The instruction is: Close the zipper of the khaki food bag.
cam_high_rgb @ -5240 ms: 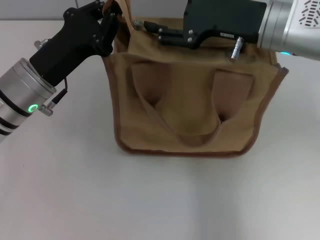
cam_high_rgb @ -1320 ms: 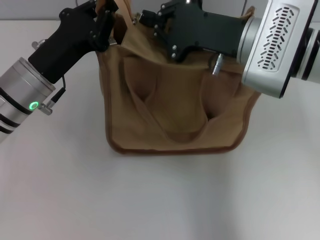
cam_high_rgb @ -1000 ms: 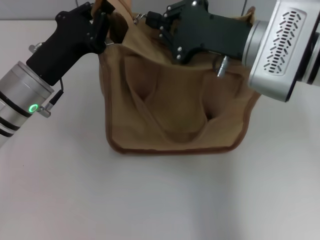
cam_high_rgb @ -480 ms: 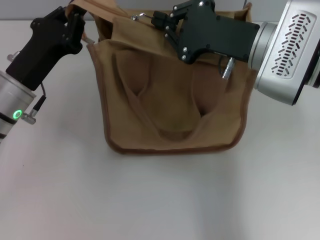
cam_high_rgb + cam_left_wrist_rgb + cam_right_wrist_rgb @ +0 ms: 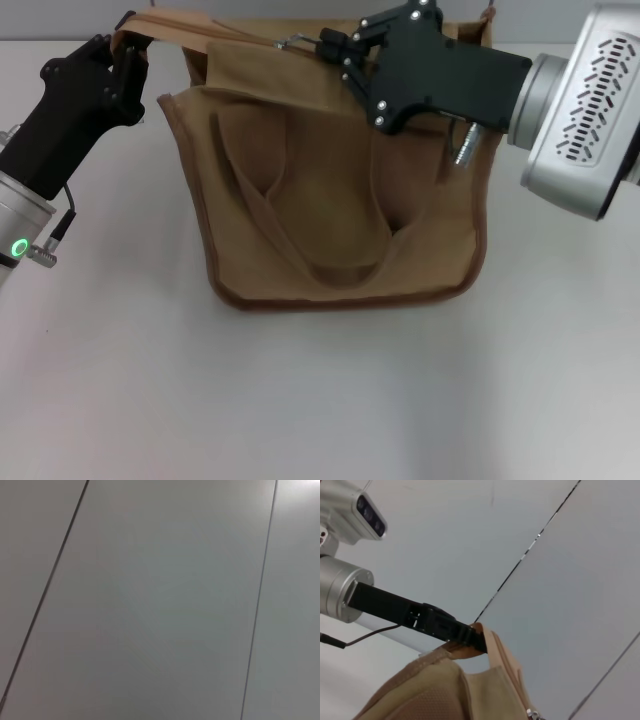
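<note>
The khaki food bag (image 5: 330, 200) stands upright on the white table, its one looped handle facing me. My left gripper (image 5: 128, 50) is at the bag's upper left, shut on the side strap (image 5: 190, 25), which stretches taut towards the bag's top. My right gripper (image 5: 328, 47) is over the top edge, shut on the small silver pull tab (image 5: 288, 42) of the zipper. The zipper line behind the arm is mostly hidden. The right wrist view shows the left gripper (image 5: 470, 639) holding the strap (image 5: 492, 647) above the bag's top (image 5: 435, 695).
The white table (image 5: 300, 400) spreads in front of and beside the bag. The right arm's silver forearm (image 5: 590, 110) hangs over the bag's right top corner. The left wrist view shows only grey wall panels (image 5: 160, 600).
My left gripper has moved left, pulling the strap straight and the bag's left top corner outward. My right gripper has closed on the pull tab.
</note>
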You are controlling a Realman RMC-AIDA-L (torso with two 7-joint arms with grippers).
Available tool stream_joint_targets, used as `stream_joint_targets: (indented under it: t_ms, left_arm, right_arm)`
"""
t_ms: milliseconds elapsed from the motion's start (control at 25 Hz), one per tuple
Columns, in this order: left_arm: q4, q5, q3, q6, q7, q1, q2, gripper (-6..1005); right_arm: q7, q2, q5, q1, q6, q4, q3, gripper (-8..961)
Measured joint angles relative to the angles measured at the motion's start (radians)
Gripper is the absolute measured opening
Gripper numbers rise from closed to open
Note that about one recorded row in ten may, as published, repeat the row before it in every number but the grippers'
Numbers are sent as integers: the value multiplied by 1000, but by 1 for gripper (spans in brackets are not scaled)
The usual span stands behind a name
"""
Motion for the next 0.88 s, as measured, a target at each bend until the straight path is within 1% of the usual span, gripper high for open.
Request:
stream_joint_targets:
  t_ms: [40,200,520,880]
  left_arm:
    - [0,0,0,0,0,0,0,89]
    - [-1,-1,-1,0,0,12,0,90]
    - [-2,-1,-1,0,0,25,0,92]
    - [-13,-1,3,9,-1,29,0,93]
  right_arm:
    - [0,0,0,0,0,0,0,2]
    - [13,0,0,-46,2,-37,1,1]
    - [31,-3,2,-94,1,-45,4,0]
    - [32,-1,9,-109,2,-57,2,1]
